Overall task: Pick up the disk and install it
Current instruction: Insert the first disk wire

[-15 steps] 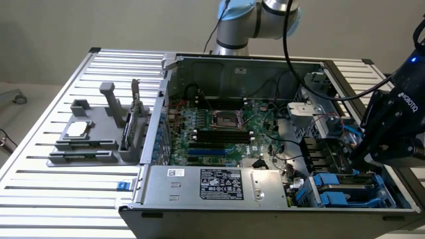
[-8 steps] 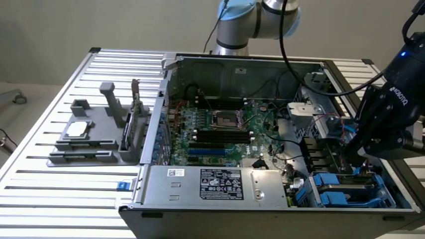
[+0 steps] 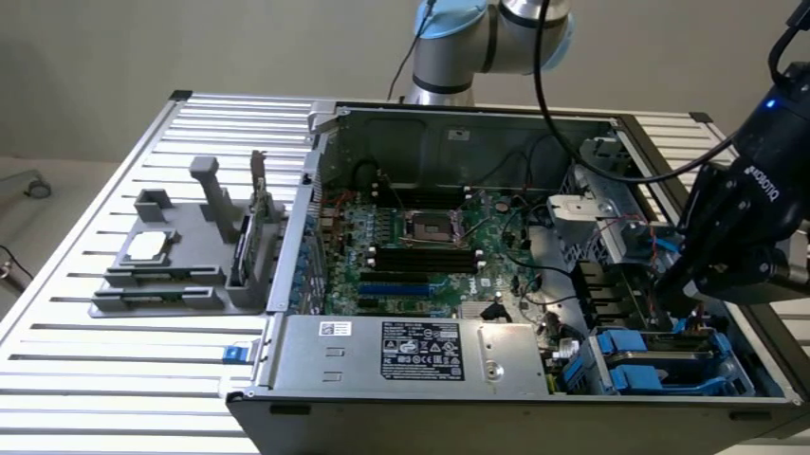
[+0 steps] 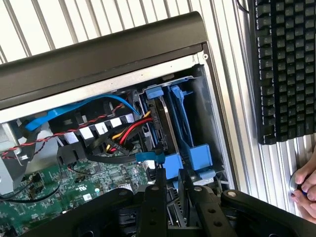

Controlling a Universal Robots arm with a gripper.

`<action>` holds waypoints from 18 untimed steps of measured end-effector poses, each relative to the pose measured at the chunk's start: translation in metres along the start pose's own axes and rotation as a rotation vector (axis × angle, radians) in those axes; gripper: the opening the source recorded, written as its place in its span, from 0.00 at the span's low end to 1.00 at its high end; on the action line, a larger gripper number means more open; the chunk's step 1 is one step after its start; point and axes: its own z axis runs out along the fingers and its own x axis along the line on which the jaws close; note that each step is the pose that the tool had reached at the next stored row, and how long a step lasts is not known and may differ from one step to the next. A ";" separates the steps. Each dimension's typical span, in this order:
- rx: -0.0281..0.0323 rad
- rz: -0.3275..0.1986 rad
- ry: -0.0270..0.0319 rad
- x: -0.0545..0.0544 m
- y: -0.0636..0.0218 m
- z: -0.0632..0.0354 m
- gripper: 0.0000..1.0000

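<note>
On the slatted metal table (image 3: 101, 360) (keyboard (image 4: 286, 69) alongside), the tool (image 4: 170, 190), fingers slightly apart, hangs over the disk (image 4: 160, 126).

Even, bright overhead light fell on the slatted surface (image 3: 76, 360), which glared white near the front; the case interior (image 3: 431, 227) stayed dim.

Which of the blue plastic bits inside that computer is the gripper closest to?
The blue drive cage in the case's corner at the exterior view's lower right. The gripper hangs right above it. The small blue tab on the case's opposite side is far off.
</note>
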 end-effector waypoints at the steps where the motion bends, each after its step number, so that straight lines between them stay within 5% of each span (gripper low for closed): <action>1: 0.0000 0.000 0.0000 0.000 0.0005 0.0002 0.25; 18: 0.0000 0.000 0.0002 0.011 0.0020 0.0045 0.25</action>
